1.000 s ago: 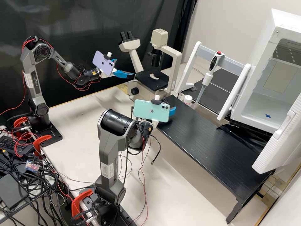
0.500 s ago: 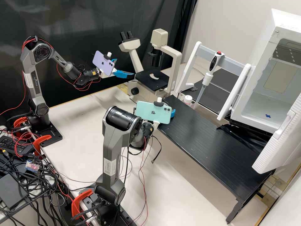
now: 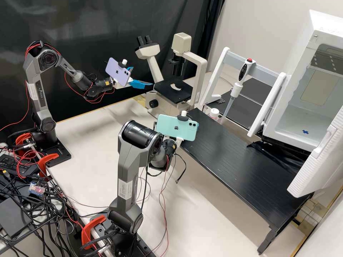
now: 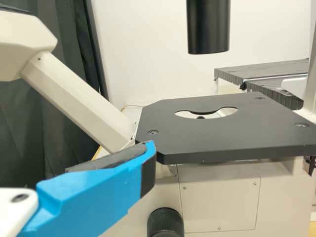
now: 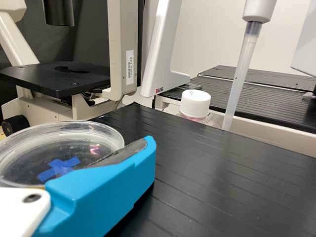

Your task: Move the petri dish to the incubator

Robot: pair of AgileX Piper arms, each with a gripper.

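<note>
Right gripper was closed on the petri dish, held about level by the far left end of the black shelf, presumably to avoid spilling. Incubator stood open at right, its blue cross likely marking the set-down spot. Left gripper, fingers parted, empty, hung near the microscope, probably out of the way.

In the high view, a mint phone hid most of the right hand, and the picture's edge cropped the incubator. In the right wrist view, the petri dish was cut off too, partly covered by a blue finger.
</note>
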